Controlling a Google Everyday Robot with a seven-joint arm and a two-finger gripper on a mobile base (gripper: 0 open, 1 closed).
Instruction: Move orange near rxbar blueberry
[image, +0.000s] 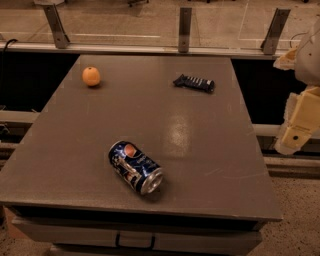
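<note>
Pincer (298, 125) off the worktop's (200, 165) right edge, grip open; orange (91, 76) untouched, well apart from rxbar blueberry (194, 83), so reach likely not begun.

1 bench (200, 150) is seen, and 3 loose things are counted on its top. 1 orange (91, 76) is found toward the far left corner. 1 dark snack bar (194, 82) is found at the far right, well apart from the orange. 1 blue soda can (136, 166) is laid on its side near the front edge. 3 metal posts (185, 27) are counted along 1 rail (125, 48) behind the bench: 1 at the left, 1 in the middle, 1 at the right. 1 handle (135, 242) is seen below the bench top. 1 gripper (295, 135) is counted, held beyond the right edge of the bench, apart from all 3 things.
</note>
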